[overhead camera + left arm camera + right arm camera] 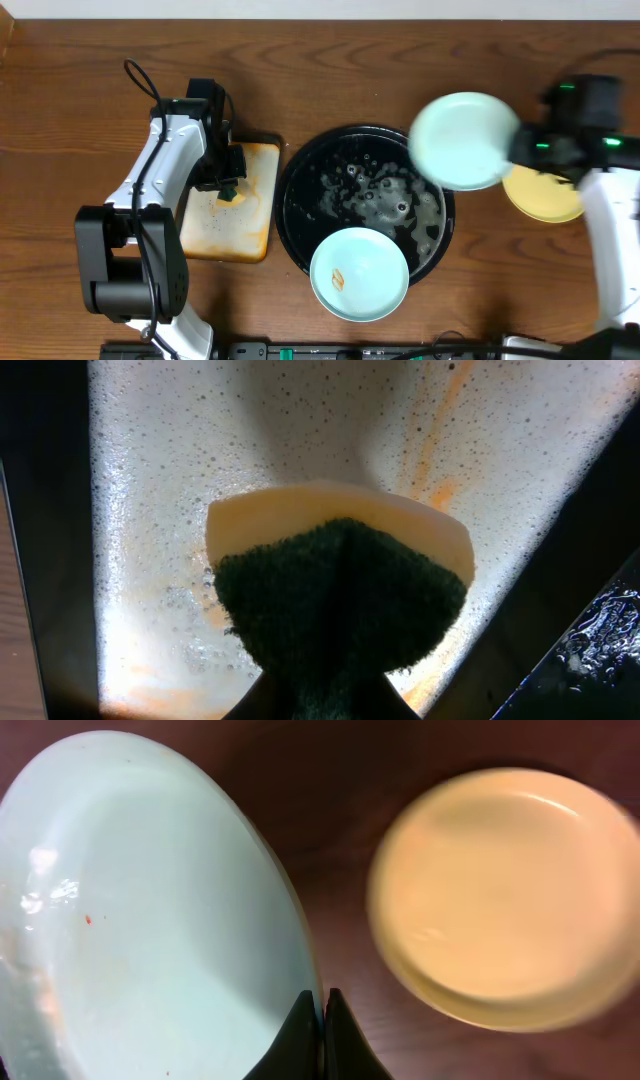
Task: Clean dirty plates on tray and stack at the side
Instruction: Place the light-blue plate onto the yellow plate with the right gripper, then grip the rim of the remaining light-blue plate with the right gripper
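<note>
The black tray sits mid-table, wet with suds. A mint-blue plate with a small orange smear rests on its front rim. My right gripper is shut on the rim of a second mint-blue plate and holds it in the air over the tray's right edge; in the right wrist view this plate fills the left, pinched between the fingers. The pale yellow plate lies on the table at the right, and shows in the right wrist view. My left gripper is shut on a green-and-yellow sponge.
A cream rectangular tray, stained orange and foamy, lies left of the black tray, under the sponge; it fills the left wrist view. Bare wooden table surrounds everything.
</note>
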